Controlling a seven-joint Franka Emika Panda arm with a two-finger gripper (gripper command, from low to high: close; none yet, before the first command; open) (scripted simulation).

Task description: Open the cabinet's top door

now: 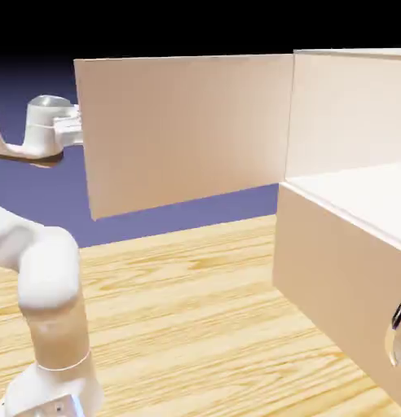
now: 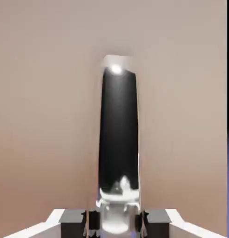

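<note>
The beige-pink cabinet stands at the exterior view's right. Its top door is swung wide open and reaches out to the left, showing a pale shelf inside. My white hand sits at the door's far left edge, with its fingers hidden behind the panel. In the hand view my gripper is shut on the door's dark shiny handle. The handle runs upward between the two grey fingertips, against the door's plain face.
Below the open door is the lower beige panel, with a curved silver handle at the right edge. The wooden table lies beneath. My arm's white base and shoulder rise at the lower left.
</note>
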